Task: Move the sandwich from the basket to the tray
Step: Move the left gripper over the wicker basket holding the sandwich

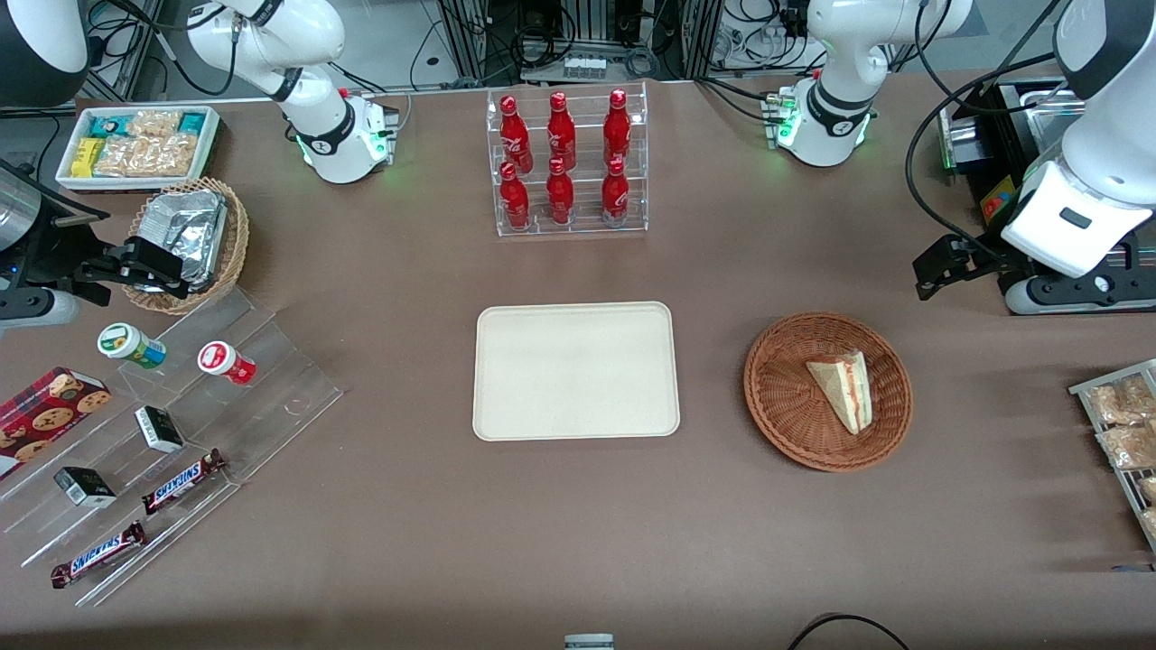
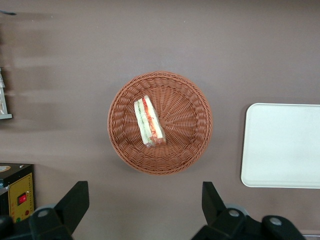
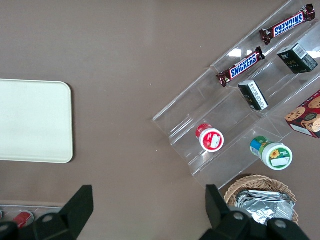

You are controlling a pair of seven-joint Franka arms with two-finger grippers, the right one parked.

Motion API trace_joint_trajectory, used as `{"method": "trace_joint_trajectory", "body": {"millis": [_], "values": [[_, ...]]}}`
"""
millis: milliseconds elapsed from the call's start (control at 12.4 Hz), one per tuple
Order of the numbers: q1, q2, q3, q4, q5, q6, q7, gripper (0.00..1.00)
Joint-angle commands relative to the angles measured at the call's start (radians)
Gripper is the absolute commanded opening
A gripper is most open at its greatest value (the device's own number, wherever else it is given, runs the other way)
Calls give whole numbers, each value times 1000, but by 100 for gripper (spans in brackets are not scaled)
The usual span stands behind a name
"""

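Observation:
The sandwich (image 1: pixel 844 388) (image 2: pixel 148 122), a pale bread wedge with red and green filling, lies in the round reddish-brown basket (image 1: pixel 777 397) (image 2: pixel 185 100). The cream-white tray (image 1: pixel 575 370) (image 2: pixel 282 145) lies flat beside the basket, toward the parked arm's end, with nothing on it. My left gripper (image 1: pixel 948 269) (image 2: pixel 144 202) hangs high over the table, farther from the front camera than the basket and toward the working arm's end. It is open, with only bare tablecloth between its black fingers (image 2: pixel 75 200).
A clear rack of red bottles (image 1: pixel 566 162) stands farther back than the tray. A stepped acrylic stand with snacks (image 1: pixel 172 433), a tan basket of foil packets (image 1: pixel 190 239) and a white snack bin (image 1: pixel 135 144) sit toward the parked arm's end. A wire rack of packets (image 1: pixel 1124 433) is near the basket.

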Motion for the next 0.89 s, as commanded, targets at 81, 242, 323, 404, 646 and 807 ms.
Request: {"method": "trace_joint_trajectory", "body": {"millis": [81,242,323,404,646,807], "values": [[2,57,-3,10,22,-1,5,100],[0,94,-3,8,39,32,5,100],[-1,114,-3,8,39,54,5,100],[-1,126,-3,-4,39,84,5,100],[0,126,-3,-104,40,222,5,100],[-1,126,-3,-133,42,259,2,100]]}}
